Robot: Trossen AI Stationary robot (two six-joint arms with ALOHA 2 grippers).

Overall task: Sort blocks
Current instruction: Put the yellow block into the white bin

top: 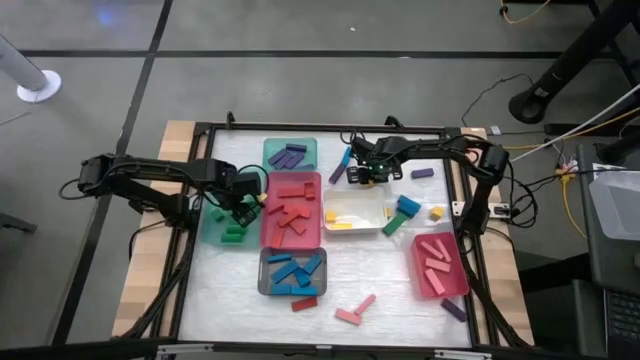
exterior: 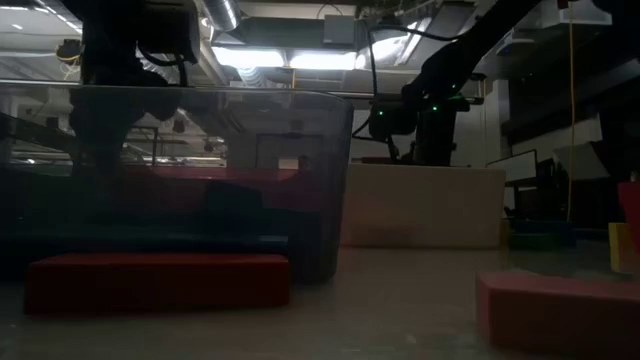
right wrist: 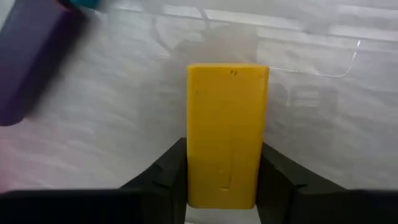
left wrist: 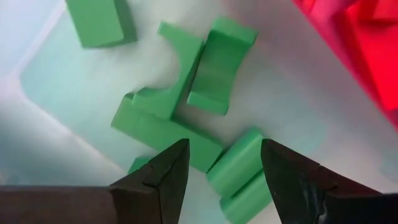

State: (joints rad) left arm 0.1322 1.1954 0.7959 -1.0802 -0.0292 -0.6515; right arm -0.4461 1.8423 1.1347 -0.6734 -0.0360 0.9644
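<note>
- A white work surface (top: 350, 290) inside a dark frame fills the middle of the high view, with wooden table edges at its left and right and grey floor across the top of the frame.
- Six shallow trays sit on it: a green tray (top: 212, 232) at centre left, a teal tray (top: 290, 144) above centre with purple blocks (top: 288, 157), a red tray (top: 291, 238) in the centre with red blocks (top: 290, 213), a white tray (top: 353, 205) just right of it with yellow blocks (top: 340, 226), a grey tray (top: 291, 288) below centre with blue blocks (top: 292, 271), and a pink tray (top: 440, 283) at lower right with pink blocks (top: 434, 252).
- The left gripper (left wrist: 224, 171) hangs over the green tray; its fingers are spread and hold nothing, with green blocks (left wrist: 199, 68) lying in the tray under them, bars and arches touching one another.
- The right gripper (right wrist: 227, 171) is above the white tray's upper edge, right of centre in the high view; its fingers are clamped on both sides of a yellow block (right wrist: 227, 134), which stands upright between them.
- A purple block (right wrist: 28, 62) lies at the upper left of the right wrist view, apart from the yellow one.
- Loose pieces remain on the surface: two pink bars at bottom centre, a red bar (top: 304, 302) just below the grey tray, and blue and green pieces (top: 402, 213) right of the white tray.
</note>
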